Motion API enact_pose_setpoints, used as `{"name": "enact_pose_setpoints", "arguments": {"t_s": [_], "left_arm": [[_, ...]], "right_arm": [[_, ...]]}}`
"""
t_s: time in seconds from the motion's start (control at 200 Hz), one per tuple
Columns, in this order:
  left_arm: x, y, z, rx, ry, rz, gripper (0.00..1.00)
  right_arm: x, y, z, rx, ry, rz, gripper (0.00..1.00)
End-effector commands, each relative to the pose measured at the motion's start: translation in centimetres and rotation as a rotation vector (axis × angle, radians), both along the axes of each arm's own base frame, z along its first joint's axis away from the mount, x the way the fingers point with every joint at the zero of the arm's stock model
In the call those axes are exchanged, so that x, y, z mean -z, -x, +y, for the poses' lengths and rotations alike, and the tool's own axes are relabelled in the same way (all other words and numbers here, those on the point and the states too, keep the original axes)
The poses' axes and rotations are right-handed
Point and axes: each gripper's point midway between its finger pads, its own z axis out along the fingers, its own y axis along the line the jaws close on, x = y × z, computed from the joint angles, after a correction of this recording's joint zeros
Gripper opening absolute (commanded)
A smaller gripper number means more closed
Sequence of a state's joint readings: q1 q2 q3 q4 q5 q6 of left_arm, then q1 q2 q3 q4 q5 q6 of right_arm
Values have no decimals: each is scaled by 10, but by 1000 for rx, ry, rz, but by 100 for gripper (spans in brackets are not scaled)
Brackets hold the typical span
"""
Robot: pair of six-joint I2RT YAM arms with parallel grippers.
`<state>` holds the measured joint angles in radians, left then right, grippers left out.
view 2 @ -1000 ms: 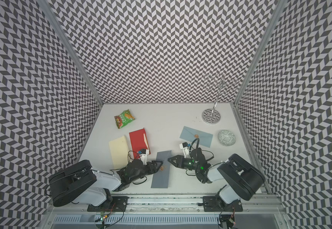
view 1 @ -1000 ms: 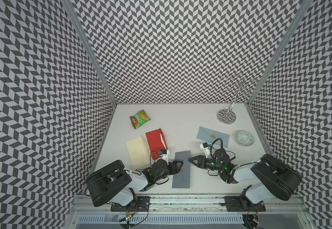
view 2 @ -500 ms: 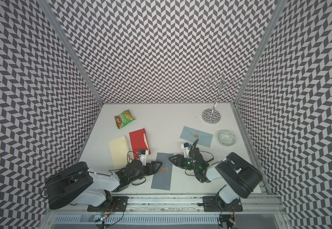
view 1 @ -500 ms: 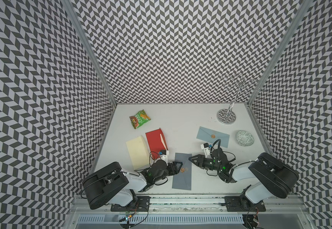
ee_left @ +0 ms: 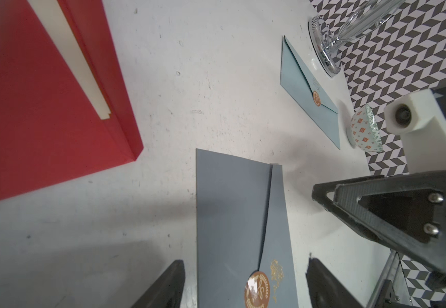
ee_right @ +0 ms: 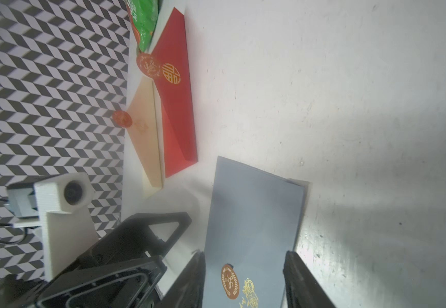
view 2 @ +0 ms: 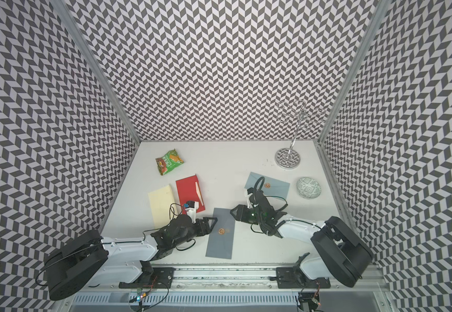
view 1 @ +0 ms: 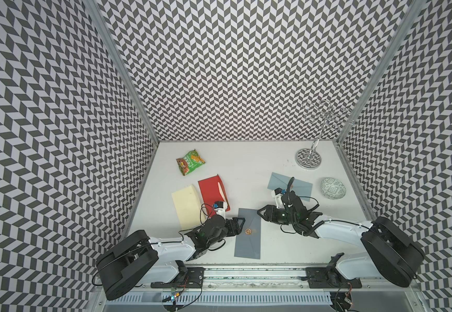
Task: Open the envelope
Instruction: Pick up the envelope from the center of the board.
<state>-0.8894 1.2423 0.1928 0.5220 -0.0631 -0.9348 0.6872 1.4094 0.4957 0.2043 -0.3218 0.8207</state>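
- Lying flat near the front middle of the bench (view 1: 246,167), the grey envelope (view 1: 248,247) has its flap (ee_left: 276,226) down and fastened by a round orange seal (ee_left: 257,289). The opening looks barely begun.
- The left gripper (view 1: 239,223) sits at the envelope's left long edge with its jaws spread, pinching nothing. Its wrist view shows the paper lying between the two tips.
- The right gripper (view 1: 260,214) comes in from the opposite side near the far corner, jaws likewise spread and empty. In its own wrist view they straddle the seal.
- Paper this thin offers no lip, so a finger may skate over the flap and shove the whole envelope instead of getting under it (nothing pins it down yet).
- A hard pull at the seal could tear the flap rather than peel it.
- With both grippers crowding one narrow envelope, their fingers could knock together.
- The envelope's near short edge lies close to the bench's front rim, so a push that way has little margin.
- The red envelope (view 1: 211,189) and cream envelope (view 1: 185,208) sit just beside the left wrist, and the pale blue envelope (view 1: 300,186) is just behind the right one. A swinging arm could nudge any of them.
- Open bench lies beyond the grey envelope toward the back middle. The bowl (view 1: 333,188), metal stand (view 1: 308,158) and snack packet (view 1: 190,162) are well apart.
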Motion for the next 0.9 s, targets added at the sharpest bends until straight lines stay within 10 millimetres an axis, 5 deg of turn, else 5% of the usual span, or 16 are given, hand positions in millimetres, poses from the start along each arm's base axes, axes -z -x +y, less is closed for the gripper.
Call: {"name": "enact_pose_setpoints", "arguments": {"t_s": [0.0, 0.471, 0.896], "left_arm": [[1, -1, -1, 18, -20, 0, 74], [17, 5, -12, 58, 1, 58, 74], [23, 9, -19, 70, 38, 77, 73]], "right_arm": [[13, 11, 4, -79, 42, 32, 48], [42, 16, 12, -123, 79, 98, 48], [-25, 25, 37, -185, -288, -42, 50]]}}
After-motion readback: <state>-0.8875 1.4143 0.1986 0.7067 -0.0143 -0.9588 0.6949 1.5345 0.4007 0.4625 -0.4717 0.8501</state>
